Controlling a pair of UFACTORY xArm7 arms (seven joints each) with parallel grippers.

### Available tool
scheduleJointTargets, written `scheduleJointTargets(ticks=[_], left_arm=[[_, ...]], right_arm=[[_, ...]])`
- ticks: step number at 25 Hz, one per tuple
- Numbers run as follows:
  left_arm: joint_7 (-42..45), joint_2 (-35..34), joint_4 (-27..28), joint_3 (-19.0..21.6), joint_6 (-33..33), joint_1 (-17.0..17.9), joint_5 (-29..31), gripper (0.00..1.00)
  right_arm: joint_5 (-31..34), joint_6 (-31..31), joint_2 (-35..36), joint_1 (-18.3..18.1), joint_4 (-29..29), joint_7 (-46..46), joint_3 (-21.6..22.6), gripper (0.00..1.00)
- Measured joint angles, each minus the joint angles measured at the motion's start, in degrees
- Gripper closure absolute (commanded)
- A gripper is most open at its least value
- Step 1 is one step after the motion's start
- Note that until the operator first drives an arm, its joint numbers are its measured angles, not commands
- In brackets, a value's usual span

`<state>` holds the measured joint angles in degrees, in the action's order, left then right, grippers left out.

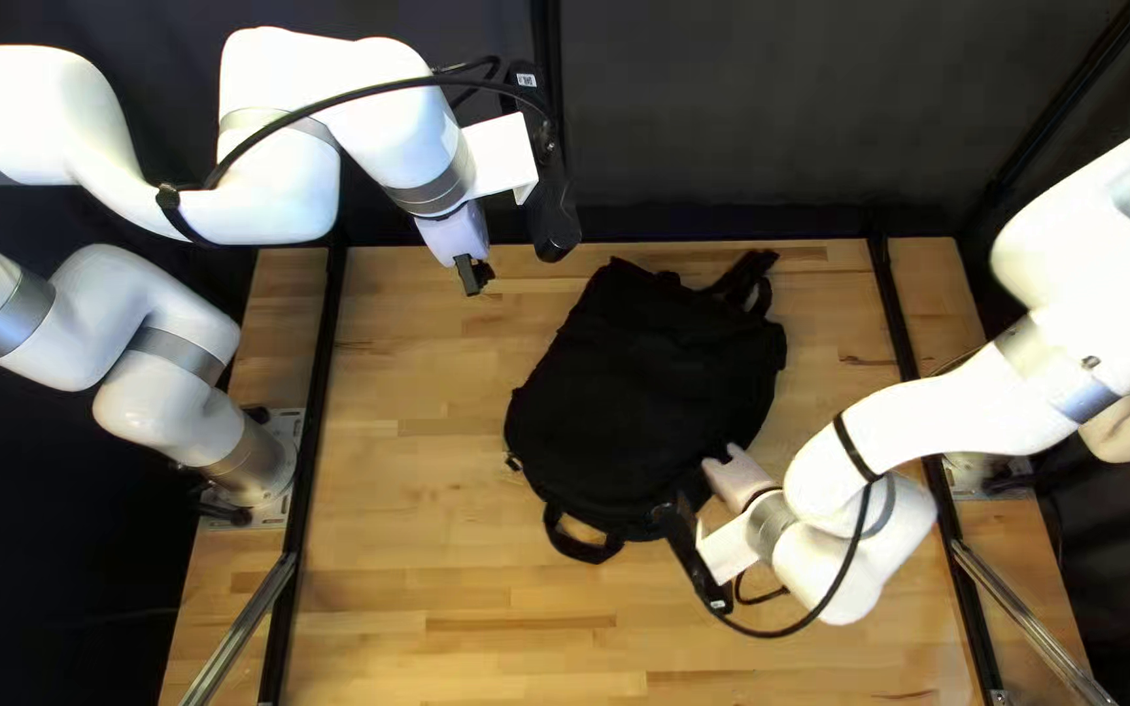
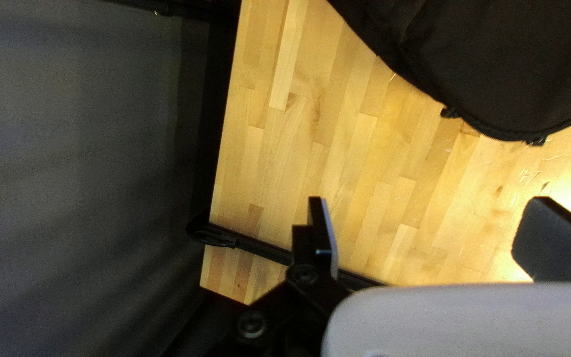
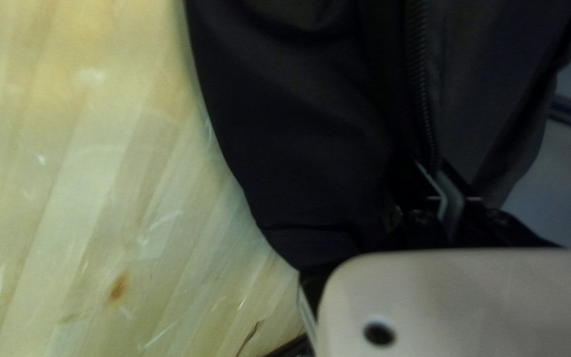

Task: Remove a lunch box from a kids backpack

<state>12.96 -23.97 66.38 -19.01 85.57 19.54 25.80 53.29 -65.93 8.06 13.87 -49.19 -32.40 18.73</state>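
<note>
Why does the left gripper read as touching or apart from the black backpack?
Apart: the left wrist view shows bare tabletop between the open left gripper and the black backpack.

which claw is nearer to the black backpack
Right. The right claw is at the zipper on the backpack, toward its near end; the left claw hangs apart, off its far left side.

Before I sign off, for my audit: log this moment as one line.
left gripper: open, above table | right gripper: shut, at backpack zipper | lunch box: not visible
</note>
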Motion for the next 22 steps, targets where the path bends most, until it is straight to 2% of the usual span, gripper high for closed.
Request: scheduleJointTargets(ticks=[3, 7, 13, 22], left_arm=[[0.0, 0.0, 0.0, 0.0, 0.0, 0.0, 0.0, 0.0], [0.0, 0.0, 0.0, 0.0, 0.0, 0.0, 0.0, 0.0], [0.0, 0.0, 0.0, 0.0, 0.0, 0.0, 0.0, 0.0], [0.0, 0.0, 0.0, 0.0, 0.0, 0.0, 0.0, 0.0]], right_arm=[[-1.94, -1.99, 0.28, 0.8, -1.85, 1.21, 0.85, 0.0], [-4.2, -8.04, 2.58, 2.42, -9.56, 5.36, 2.07, 0.0], [-3.36, -13.47, 15.06, 3.65, -28.04, 17.02, 1.82, 0.0], [-1.47, -13.83, 37.92, 3.2, -56.4, 37.7, 0.14, 0.0]])
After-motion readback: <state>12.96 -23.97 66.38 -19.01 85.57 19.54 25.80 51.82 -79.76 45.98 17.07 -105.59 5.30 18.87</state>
